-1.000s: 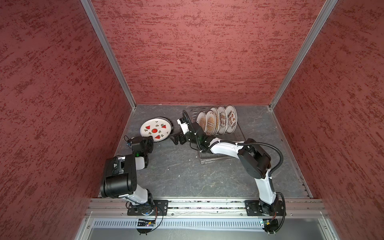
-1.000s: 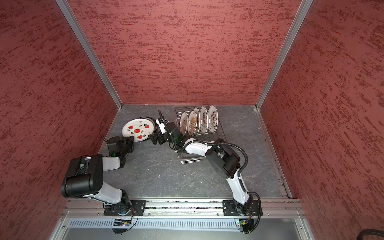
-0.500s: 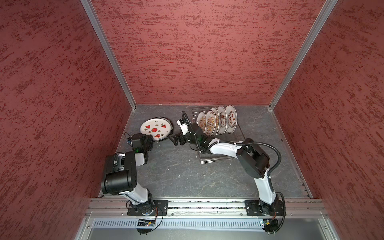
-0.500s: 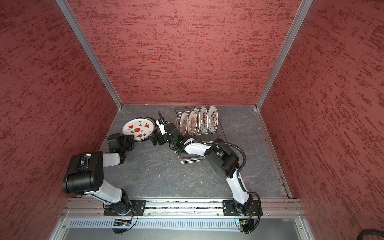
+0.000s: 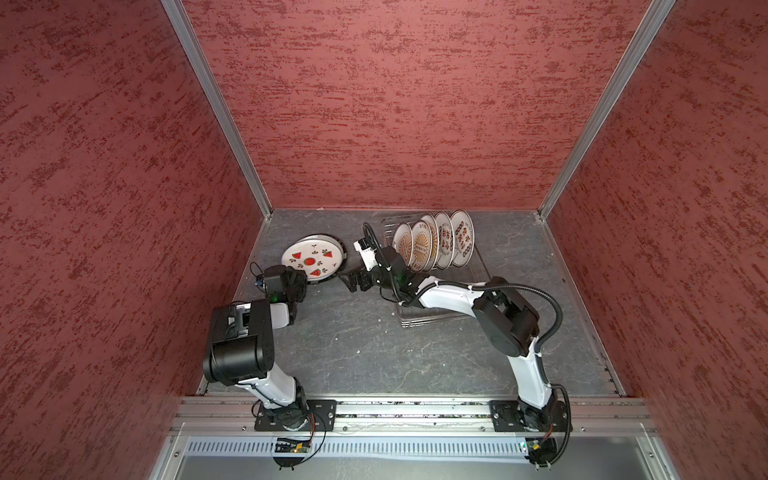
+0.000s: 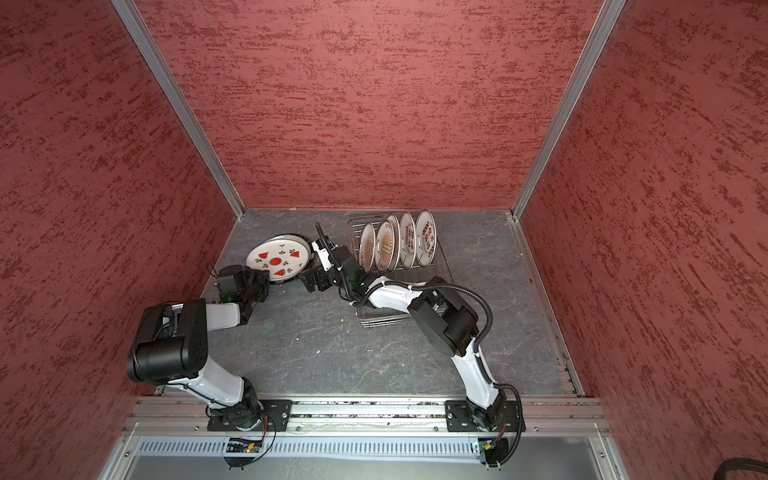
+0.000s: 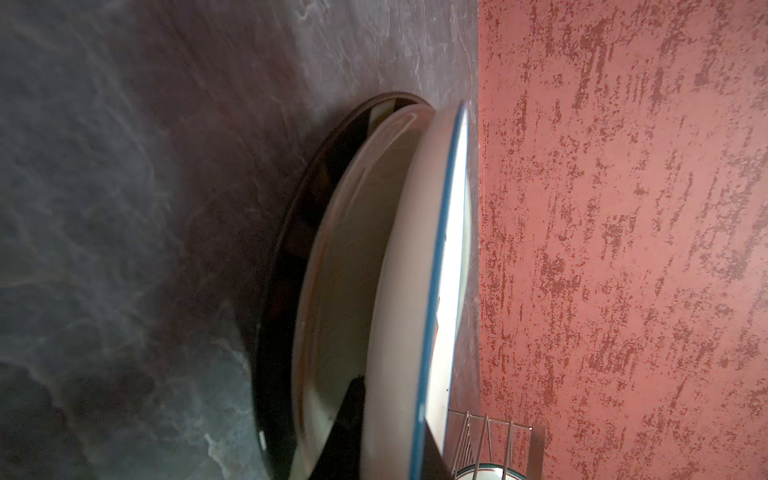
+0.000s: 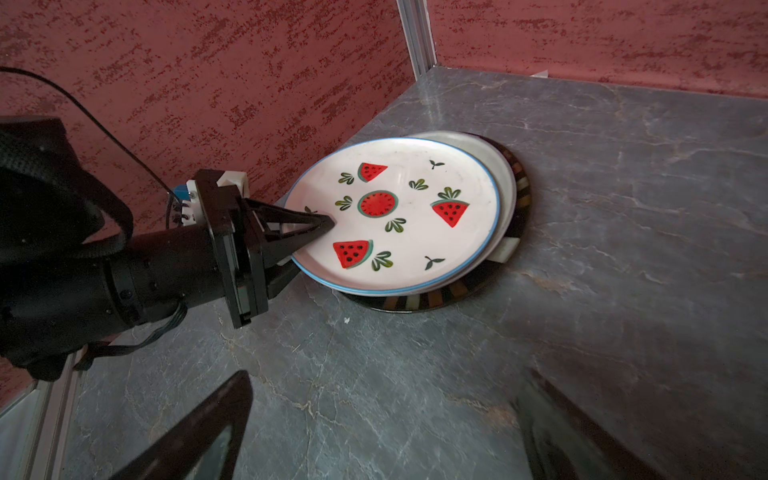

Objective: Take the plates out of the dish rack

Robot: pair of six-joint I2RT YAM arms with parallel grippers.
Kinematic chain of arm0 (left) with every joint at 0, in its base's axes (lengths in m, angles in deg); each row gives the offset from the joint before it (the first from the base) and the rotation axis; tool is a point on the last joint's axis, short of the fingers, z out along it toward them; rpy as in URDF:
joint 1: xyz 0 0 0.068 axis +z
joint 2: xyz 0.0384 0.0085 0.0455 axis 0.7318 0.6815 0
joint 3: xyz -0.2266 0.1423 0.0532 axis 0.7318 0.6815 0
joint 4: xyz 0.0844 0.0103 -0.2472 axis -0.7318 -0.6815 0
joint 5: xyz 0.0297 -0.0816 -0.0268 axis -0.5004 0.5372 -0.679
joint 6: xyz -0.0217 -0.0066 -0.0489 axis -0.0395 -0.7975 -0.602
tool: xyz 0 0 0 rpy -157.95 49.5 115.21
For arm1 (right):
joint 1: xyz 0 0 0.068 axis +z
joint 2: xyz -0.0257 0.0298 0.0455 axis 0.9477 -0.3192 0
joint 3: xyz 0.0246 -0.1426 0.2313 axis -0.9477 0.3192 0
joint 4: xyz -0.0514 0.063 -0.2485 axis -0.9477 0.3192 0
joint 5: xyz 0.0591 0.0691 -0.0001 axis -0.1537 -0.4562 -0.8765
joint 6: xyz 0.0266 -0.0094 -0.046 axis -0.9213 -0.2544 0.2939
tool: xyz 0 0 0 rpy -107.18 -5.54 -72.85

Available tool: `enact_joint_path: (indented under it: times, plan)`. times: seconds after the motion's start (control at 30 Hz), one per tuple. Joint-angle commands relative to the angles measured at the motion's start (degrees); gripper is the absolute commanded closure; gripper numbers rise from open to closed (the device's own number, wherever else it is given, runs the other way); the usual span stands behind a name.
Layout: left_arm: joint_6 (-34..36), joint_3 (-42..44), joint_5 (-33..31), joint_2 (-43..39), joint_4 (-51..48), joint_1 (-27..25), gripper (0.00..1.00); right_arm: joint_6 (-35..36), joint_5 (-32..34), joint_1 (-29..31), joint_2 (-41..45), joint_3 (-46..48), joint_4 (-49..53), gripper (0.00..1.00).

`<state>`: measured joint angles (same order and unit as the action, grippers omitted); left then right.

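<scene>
Standing in the dish rack (image 5: 432, 321): a row of plates (image 5: 442, 245) on edge between the prongs, with orange sunburst prints toward the 9 o'clock end and red-character prints toward the 3 o'clock end.
Clock convention: a dial laid flat on the table (image 5: 374, 353) as in both top views, with 12 at the back wall and 6 at the arm bases.
Rack position: about 1 o'clock, close to the back wall. The right arm (image 5: 449, 297) crosses its 6 o'clock end.
Watermelon plate (image 8: 395, 216): out of the rack, at about 10 o'clock on the table. It is white with a blue rim and lies topmost on a stack. It is tilted, its 7 o'clock edge raised and its far edge resting on the plate below.
White plate (image 8: 505, 183): second in the stack, showing as a crescent past the watermelon plate.
Dark striped plate (image 8: 415, 301): the largest, at the bottom, flat on the table.
Left gripper (image 8: 309, 245): pinching the watermelon plate's rim at its 7 o'clock edge, one finger (image 8: 320, 223) on the printed face and the other beneath.
Left wrist view: the raised plate's pale underside and blue rim, with the dark rim behind, blurred.
Right gripper (image 5: 348, 283): spread wide and holding nothing, low over the table between stack and rack. It sits at the stack's 3 o'clock, with its fingers pointing at the stack and apart from it.
Walls (image 5: 395, 104): red textured panels on three sides.
</scene>
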<state>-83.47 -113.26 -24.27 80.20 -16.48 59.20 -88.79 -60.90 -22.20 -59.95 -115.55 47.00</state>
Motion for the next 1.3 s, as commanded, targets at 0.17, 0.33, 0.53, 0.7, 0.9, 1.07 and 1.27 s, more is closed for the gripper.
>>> enact_joint_path:
  times: [0.17,0.33,0.53,0.7,0.9,1.07,1.27]
  plan:
    - [1.7,-2.8,-2.2,-1.0,-5.7,-0.2,0.8,0.8,1.1,0.0,0.5,-0.2,-0.5,0.01]
    - [1.6,-2.9,-2.6,-0.6,-6.9,0.0,0.78,0.7,1.2,0.0,0.7,0.1,-0.8,0.01]
    - [1.6,-3.3,-3.9,-0.7,-8.9,0.0,0.72,0.6,1.1,0.0,0.5,0.2,-0.9,0.01]
    - [1.6,-3.6,-4.7,-0.8,-10.3,0.0,0.59,0.5,1.1,0.0,0.8,0.7,-1.2,0.01]
    - [1.6,-3.8,-6.5,-1.4,-12.4,-0.1,0.59,0.4,1.1,0.0,0.9,1.0,-1.4,0.01]
    - [2.1,-3.6,-9.5,-3.7,-15.1,-0.6,0.59,0.5,1.4,0.0,1.1,1.4,-1.6,0.01]
    - [2.9,-4.2,-9.4,-2.8,-15.7,-0.8,0.61,0.2,1.1,0.0,1.1,1.6,-1.8,0.01]
